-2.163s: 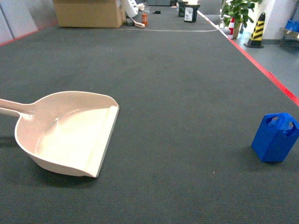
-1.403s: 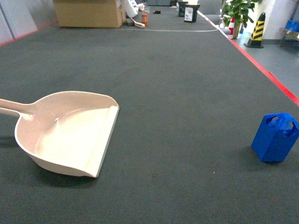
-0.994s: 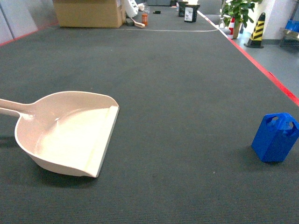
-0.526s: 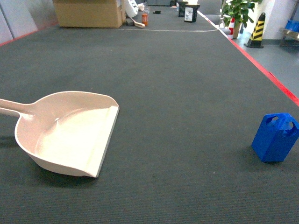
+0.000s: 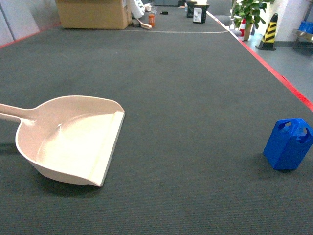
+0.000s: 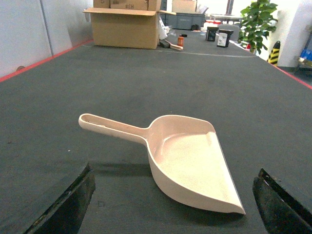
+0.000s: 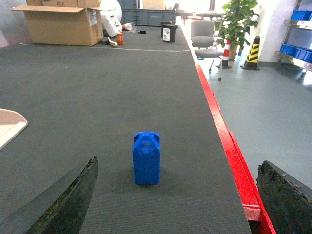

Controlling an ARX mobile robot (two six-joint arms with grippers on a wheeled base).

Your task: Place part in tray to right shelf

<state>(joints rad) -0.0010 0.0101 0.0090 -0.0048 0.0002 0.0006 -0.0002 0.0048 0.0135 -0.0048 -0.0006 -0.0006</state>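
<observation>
While both pincers stand wide apart with nothing between them, the right gripper (image 7: 175, 195) frames the part (image 7: 146, 157), which stands upright at centre frame on the dark mat (image 7: 97, 97), near the red edge strip (image 7: 219, 131) at right. The left gripper (image 6: 173, 200) frames the tray (image 6: 190, 161), lying at centre with its handle toward upper left. To grasp well, I judge the right pincer should descend squarely over the part's flat sides, keeping clear of the mat's edge.

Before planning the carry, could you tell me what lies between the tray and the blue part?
Only bare dark carpet separates the tray from the part, as the head view shows.
</observation>
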